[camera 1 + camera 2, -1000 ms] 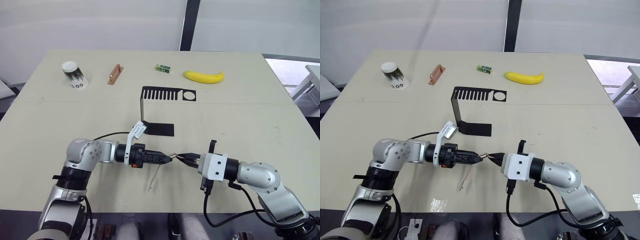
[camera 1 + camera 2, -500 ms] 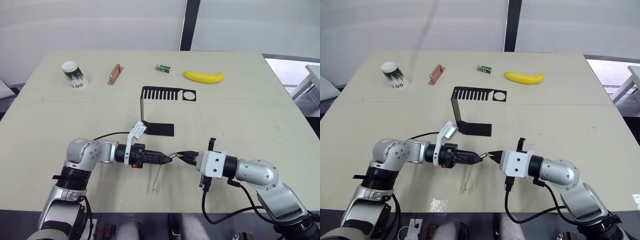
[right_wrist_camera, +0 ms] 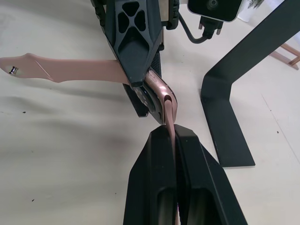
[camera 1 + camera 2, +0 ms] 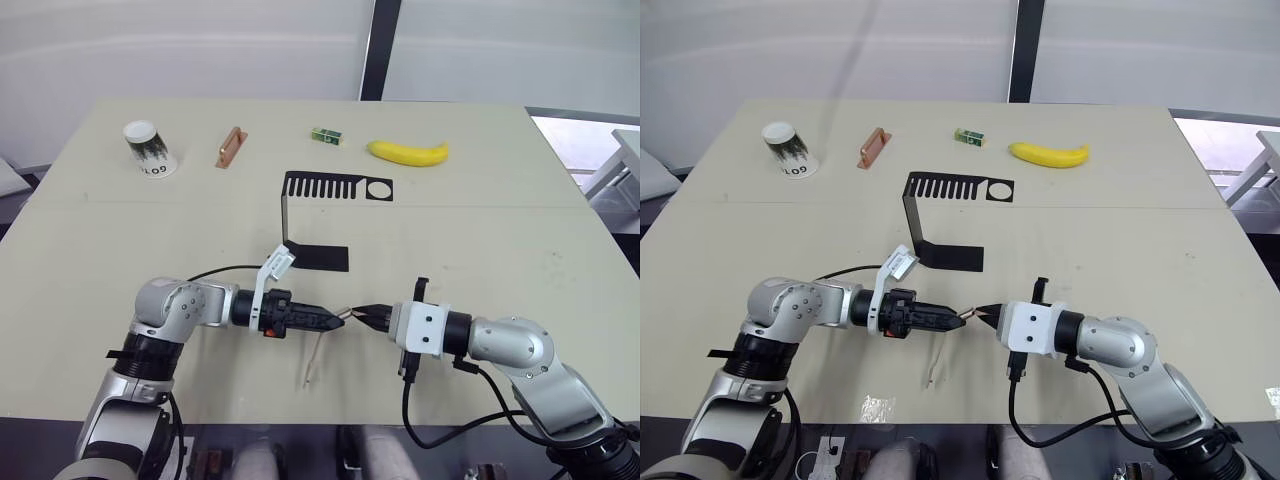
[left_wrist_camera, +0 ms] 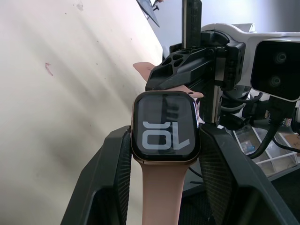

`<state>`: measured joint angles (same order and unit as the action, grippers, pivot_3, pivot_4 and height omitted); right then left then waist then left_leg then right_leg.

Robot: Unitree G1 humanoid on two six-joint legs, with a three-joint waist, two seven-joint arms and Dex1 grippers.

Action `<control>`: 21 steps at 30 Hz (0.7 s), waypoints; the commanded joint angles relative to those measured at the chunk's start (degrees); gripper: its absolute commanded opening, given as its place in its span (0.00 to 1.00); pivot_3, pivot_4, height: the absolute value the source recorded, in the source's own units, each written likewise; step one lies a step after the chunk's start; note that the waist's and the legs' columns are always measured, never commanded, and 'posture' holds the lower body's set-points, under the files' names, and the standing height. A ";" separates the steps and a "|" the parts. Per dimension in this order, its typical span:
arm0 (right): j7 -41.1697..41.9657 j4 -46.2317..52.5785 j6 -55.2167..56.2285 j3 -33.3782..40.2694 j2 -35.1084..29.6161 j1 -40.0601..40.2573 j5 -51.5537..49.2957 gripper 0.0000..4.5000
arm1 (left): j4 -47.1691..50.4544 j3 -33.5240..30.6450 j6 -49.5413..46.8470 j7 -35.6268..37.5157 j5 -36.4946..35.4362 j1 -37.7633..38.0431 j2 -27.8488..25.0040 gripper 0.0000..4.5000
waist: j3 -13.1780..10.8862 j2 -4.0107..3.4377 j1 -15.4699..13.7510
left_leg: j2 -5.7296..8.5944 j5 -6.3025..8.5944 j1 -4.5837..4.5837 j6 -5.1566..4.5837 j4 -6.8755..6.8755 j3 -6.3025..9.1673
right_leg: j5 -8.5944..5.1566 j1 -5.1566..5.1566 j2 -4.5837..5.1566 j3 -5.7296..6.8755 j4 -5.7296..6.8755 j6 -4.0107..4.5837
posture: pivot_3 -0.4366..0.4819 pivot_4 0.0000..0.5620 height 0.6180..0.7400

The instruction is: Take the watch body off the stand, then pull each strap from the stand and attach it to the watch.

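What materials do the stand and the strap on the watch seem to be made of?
The stand looks like thin bent sheet metal, painted matt black: sharp folds, cut comb slots. The strap on the watch looks like soft, smooth silicone or rubber, salmon pink; it hangs limp from the case.

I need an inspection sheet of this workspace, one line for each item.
Surface: beige table, small marks.
Job's things: watch body between left gripper fingers, one strap attached; second strap pinched by right gripper at the watch; stand holds no straps.
Clutter: paper cup, copper bar, green box, banana.
Grippers: right shut, left closed on the watch body.
Cables: black, along each forearm.
Surroundings: pale wall, dark post.
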<state>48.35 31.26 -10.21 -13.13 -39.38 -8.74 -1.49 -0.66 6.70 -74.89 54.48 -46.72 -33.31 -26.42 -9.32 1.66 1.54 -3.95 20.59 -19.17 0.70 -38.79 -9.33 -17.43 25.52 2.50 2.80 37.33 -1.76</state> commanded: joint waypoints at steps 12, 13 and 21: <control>0.77 2.83 0.42 -1.76 1.16 -2.13 -0.14 0.00 | 3.91 1.98 0.24 1.87 -1.94 -0.83 1.58 0.36 | 0.00 0.00 -0.01 | 0.00 0.01 -0.02 -0.01 -0.06 0.03 | 0.00 0.00 0.00 0.01 0.02 0.00 | 0.48 0.27 1.00; 0.77 2.79 0.40 -1.79 1.21 -2.22 -0.07 0.00 | 3.90 2.00 0.22 1.90 -1.95 -0.86 1.57 0.36 | 0.00 0.00 -0.01 | 0.00 0.01 -0.02 -0.01 -0.07 0.03 | 0.00 0.00 0.00 0.01 0.02 0.00 | 0.48 0.27 1.00; 0.89 2.65 -0.07 -2.08 1.42 -2.77 0.14 0.00 | 3.83 2.09 0.26 2.02 -1.91 -0.98 1.50 0.36 | 0.00 0.00 -0.01 | 0.00 0.01 -0.03 -0.01 -0.07 0.04 | 0.00 0.00 0.00 0.01 0.03 0.00 | 0.48 0.27 1.00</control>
<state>48.47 31.25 -11.27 -13.51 -39.15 -10.23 -0.34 -0.66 6.77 -74.89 54.52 -46.70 -33.31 -26.47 -9.32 1.66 1.53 -3.95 20.60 -19.20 0.69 -38.86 -9.30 -17.43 25.52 2.50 2.82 37.37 -1.76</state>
